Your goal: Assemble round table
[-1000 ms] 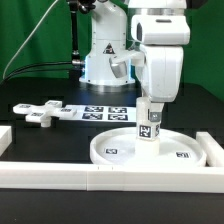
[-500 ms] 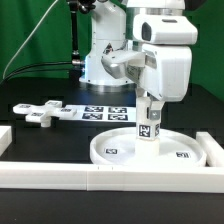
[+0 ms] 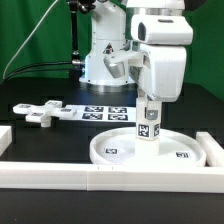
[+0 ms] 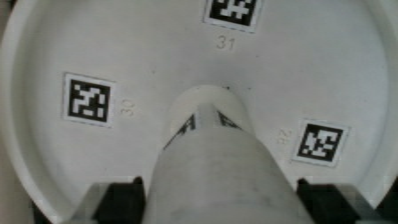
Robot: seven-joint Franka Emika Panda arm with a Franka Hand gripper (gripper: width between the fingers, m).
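Note:
The large round rimmed disc (image 3: pixel 150 150) lies flat on the black table against the white border bars. The short cylindrical leg (image 3: pixel 149 124), white with tags, stands upright on the disc's middle. My gripper (image 3: pixel 149 108) is shut on the leg's upper part from above. In the wrist view the leg (image 4: pixel 217 150) runs down between my fingers (image 4: pixel 121 200) to the disc (image 4: pixel 125 50), whose tags show around it. The cross-shaped piece (image 3: pixel 38 112) lies on the table at the exterior view's left, apart from the gripper.
The marker board (image 3: pixel 100 112) lies flat behind the disc. A long white border bar (image 3: pixel 90 176) runs along the front, with another (image 3: pixel 215 145) at the exterior view's right and a short end (image 3: pixel 4 133) at the left. The robot base (image 3: pixel 105 60) stands at the back.
The wrist has swung slightly right and back again while staying on the leg. The leg and disc stay where they were.

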